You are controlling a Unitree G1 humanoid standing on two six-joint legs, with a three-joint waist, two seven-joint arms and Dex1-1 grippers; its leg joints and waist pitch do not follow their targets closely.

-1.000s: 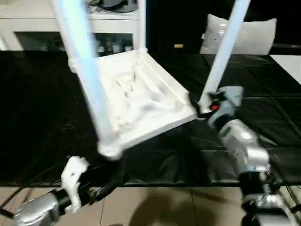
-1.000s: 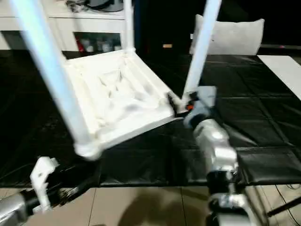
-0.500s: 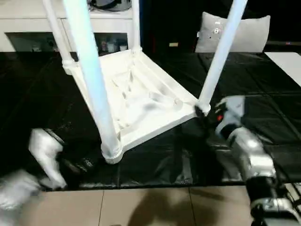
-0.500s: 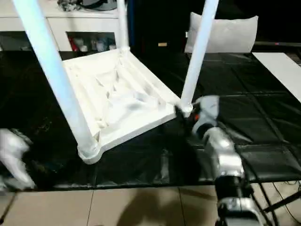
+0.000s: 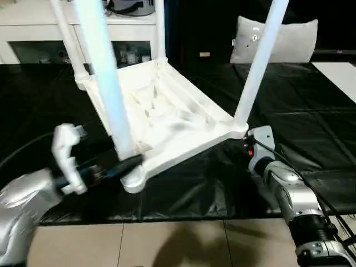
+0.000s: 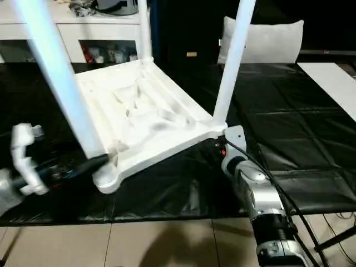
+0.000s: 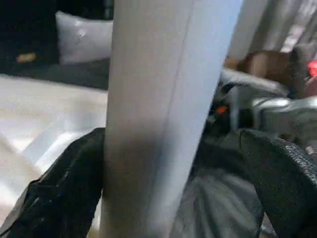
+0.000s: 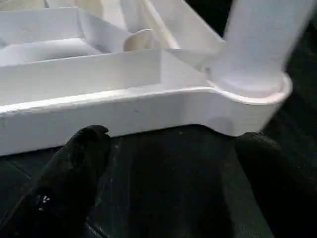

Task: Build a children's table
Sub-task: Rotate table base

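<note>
Evidently all 4 legs (image 5: 105, 83) stand in the upturned table (image 5: 167, 117); our left gripper (image 7: 168, 198) and right gripper (image 8: 168, 163) gape, flipping remains

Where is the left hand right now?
In the left eye view, the left hand reaches in from the robot's left to the base of the nearest leg of the upturned children's table, its open fingers either side of it.

Black sheeting (image 5: 311, 111) over the floor; white cabinet (image 5: 33, 33) behind; pale cushion (image 5: 289, 39); beige tiles (image 5: 167, 245)
</note>
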